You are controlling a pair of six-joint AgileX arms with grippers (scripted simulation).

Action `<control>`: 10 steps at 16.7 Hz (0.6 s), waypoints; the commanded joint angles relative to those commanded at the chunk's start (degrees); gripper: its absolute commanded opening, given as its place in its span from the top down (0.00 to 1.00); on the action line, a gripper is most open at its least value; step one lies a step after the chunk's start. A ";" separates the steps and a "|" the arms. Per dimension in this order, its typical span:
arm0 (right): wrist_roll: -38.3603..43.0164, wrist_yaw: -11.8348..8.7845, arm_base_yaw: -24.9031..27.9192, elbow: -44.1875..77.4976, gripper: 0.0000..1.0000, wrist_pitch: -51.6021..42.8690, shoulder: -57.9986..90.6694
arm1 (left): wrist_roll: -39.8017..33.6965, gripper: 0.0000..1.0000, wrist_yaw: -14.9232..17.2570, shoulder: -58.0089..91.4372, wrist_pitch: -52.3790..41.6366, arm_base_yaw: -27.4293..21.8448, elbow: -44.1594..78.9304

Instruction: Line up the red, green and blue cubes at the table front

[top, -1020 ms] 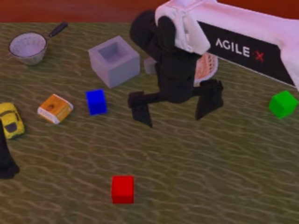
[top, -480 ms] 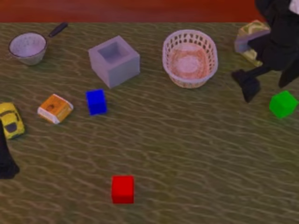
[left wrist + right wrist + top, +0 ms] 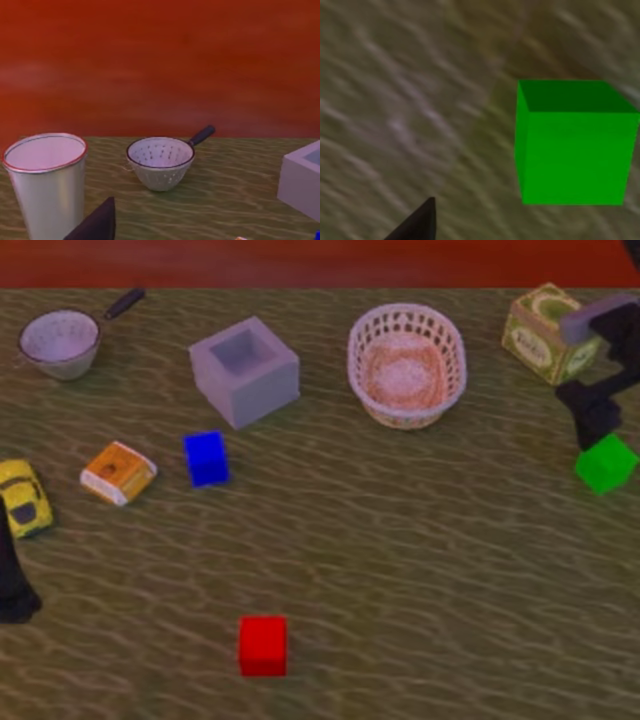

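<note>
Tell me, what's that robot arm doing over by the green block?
The right gripper hangs at the table's right edge, right beside the green cube, and isn't holding it. The red cube sits alone near the front, and the blue cube sits farther back on the left. So the three aren't lined up. The left gripper is parked at the left edge.

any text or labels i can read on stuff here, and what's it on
No text in these views can be read.
Green-and-cream box, table's far right by the right gripper: printed label, too blurred to read.
Orange-and-white box, left side: markings too small to read.
Cubes, basket, strainer, cup: no text visible.
</note>
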 joint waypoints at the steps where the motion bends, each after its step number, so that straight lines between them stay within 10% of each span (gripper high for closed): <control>1: 0.07 0.07 0.20 0.12 0.00 -0.08 0.23 | 0.00 0.00 0.00 0.00 0.00 0.00 0.00; 10: 0.15 0.05 0.09 -9.27 0.00 14.43 5.03 | 0.00 0.00 0.00 0.00 0.00 0.00 0.00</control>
